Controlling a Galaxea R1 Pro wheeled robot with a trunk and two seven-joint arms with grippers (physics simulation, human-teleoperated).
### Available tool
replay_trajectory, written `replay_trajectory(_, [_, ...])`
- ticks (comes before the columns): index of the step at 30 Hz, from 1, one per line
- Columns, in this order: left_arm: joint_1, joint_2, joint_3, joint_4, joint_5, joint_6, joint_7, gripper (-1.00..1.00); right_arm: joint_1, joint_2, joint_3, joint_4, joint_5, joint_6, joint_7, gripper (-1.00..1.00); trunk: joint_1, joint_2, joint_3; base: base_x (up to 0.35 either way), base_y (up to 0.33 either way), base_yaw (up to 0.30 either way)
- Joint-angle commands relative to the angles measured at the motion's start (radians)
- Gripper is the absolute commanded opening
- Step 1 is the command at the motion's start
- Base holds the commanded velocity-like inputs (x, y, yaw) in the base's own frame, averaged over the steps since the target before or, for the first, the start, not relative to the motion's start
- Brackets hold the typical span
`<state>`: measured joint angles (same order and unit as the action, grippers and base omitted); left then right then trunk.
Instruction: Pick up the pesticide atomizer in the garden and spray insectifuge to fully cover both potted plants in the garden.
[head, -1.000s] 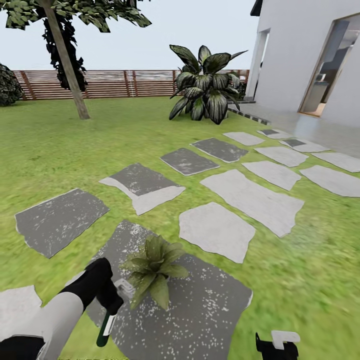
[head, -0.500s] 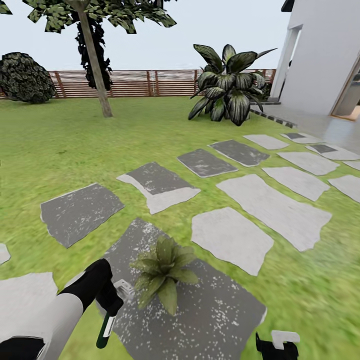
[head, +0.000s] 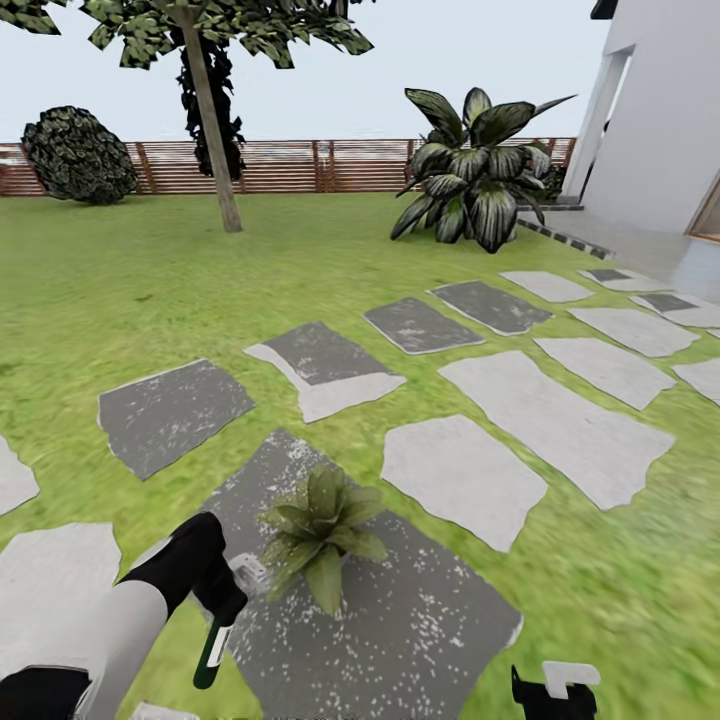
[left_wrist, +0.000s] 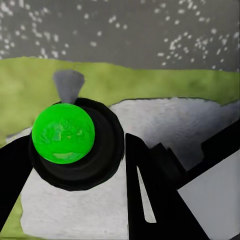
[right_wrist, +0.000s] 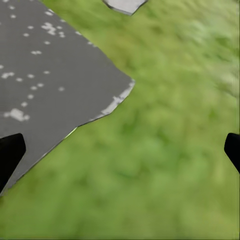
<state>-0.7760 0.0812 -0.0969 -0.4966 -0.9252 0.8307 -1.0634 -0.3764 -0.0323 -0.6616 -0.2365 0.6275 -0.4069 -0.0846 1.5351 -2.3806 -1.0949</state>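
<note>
Garden (head: 120, 290) lawn all around, and one potted plant (head: 320, 535) sits mid-slab on the dark paving stone (head: 400, 620). Left gripper (head: 222, 600) has its fingers clamped on the pesticide atomizer (head: 212, 645), just beside that plant. Right gripper (head: 555, 690) fingers are spread apart, holding nothing. Pickup looks done; spraying coverage can't be judged.
</note>
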Motion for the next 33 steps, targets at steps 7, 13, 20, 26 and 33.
replay_trajectory(7, [-0.057,-0.001,-0.006,0.0,-0.011,0.005,-0.043,-1.0,-0.001,0.0,-0.006,0.002,0.01,-0.004,-0.004,1.0,0.0,0.0,-0.001,-0.007,-0.003,0.213])
replay_trajectory(13, [-0.051,-0.001,-0.007,0.012,-0.011,0.004,-0.048,-1.0,-0.001,-0.001,-0.006,0.002,0.011,-0.004,-0.004,1.0,0.0,0.0,-0.001,0.016,-0.008,0.007])
replay_trajectory(20, [-0.05,-0.001,-0.007,0.012,-0.011,0.004,-0.048,-1.0,-0.001,-0.001,-0.006,0.002,0.011,-0.004,-0.004,1.0,0.0,0.0,-0.001,0.21,-0.171,0.0])
replay_trajectory(26, [-0.05,-0.001,-0.007,0.012,-0.011,0.004,-0.049,-1.0,-0.001,0.0,-0.006,0.002,0.011,-0.004,-0.004,1.0,0.0,0.0,-0.001,0.106,-0.239,0.053])
replay_trajectory(33, [-0.051,-0.002,-0.007,0.011,-0.011,0.005,-0.049,-1.0,-0.001,0.0,-0.005,0.002,0.011,-0.004,-0.004,1.0,0.0,0.0,-0.001,-0.178,-0.219,0.26])
